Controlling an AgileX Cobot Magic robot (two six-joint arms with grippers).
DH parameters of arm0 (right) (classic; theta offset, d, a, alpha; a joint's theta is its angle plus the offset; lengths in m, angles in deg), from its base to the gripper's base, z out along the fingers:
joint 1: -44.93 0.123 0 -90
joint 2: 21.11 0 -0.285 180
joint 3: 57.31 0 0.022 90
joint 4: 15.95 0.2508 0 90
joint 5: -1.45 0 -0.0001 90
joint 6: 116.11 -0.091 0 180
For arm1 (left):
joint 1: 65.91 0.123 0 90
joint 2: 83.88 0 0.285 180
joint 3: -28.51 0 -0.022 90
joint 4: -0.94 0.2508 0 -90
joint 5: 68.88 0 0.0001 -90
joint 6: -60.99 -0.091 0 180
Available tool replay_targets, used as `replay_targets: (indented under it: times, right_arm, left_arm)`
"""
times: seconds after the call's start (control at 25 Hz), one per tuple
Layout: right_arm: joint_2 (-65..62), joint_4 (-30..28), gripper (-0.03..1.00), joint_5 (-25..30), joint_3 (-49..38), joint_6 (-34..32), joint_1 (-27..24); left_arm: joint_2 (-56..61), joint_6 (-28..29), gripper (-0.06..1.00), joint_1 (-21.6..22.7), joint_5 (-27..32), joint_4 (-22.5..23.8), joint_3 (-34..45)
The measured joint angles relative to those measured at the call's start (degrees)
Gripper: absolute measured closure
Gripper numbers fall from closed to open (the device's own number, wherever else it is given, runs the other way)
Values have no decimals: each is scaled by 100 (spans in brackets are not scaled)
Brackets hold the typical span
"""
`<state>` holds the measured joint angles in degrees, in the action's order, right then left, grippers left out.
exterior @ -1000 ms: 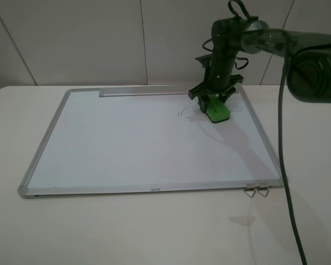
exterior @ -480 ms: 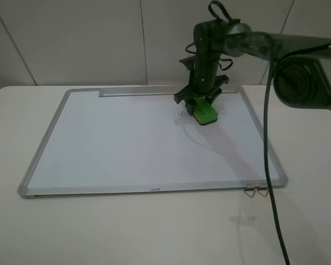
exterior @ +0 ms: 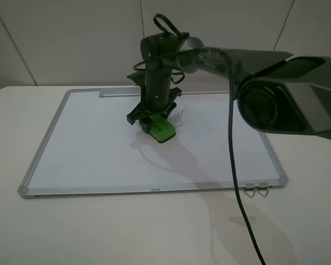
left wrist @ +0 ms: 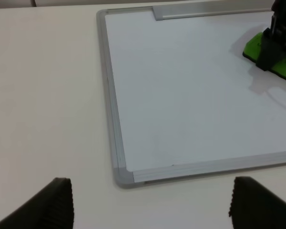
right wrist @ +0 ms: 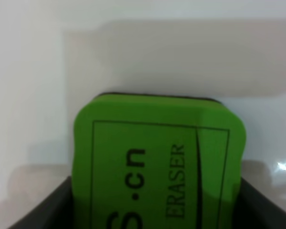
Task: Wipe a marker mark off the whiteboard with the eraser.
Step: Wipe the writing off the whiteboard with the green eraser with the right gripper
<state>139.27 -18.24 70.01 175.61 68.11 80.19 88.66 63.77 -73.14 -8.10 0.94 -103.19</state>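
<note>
The counter (exterior: 127, 232) is a plain, pale cream surface, matte all over. Behind it rises a white panelled wall (exterior: 71, 38) crossed by a few thin dark seams.

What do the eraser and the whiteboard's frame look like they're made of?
The eraser: matte green foam or soft plastic, probably; rounded corners, thin dark base layer. The whiteboard frame: silver-grey metal, likely aluminium, with a dull sheen.

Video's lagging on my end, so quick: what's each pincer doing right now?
Left pincer: open, holding nothing.
Right pincer: closed on the green eraser, down on the whiteboard.
</note>
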Motion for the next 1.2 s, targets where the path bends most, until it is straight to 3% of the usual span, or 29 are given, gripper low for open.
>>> replay_targets:
  times: [0.24, 0.76, 1.0, 1.2]
  right_arm:
    - [89, 17, 37, 67, 268, 10, -198]
    - [315, 58, 37, -153, 831, 5, -1711]
    - [320, 114, 37, -233, 831, 51, -1685]
    - [343, 294, 37, -696, 831, 366, -1118]
  left_arm:
    - [0, 0, 26, 0, 0, 0, 0]
    - [0, 0, 26, 0, 0, 0, 0]
    - [0, 0, 26, 0, 0, 0, 0]
    - [0, 0, 26, 0, 0, 0, 0]
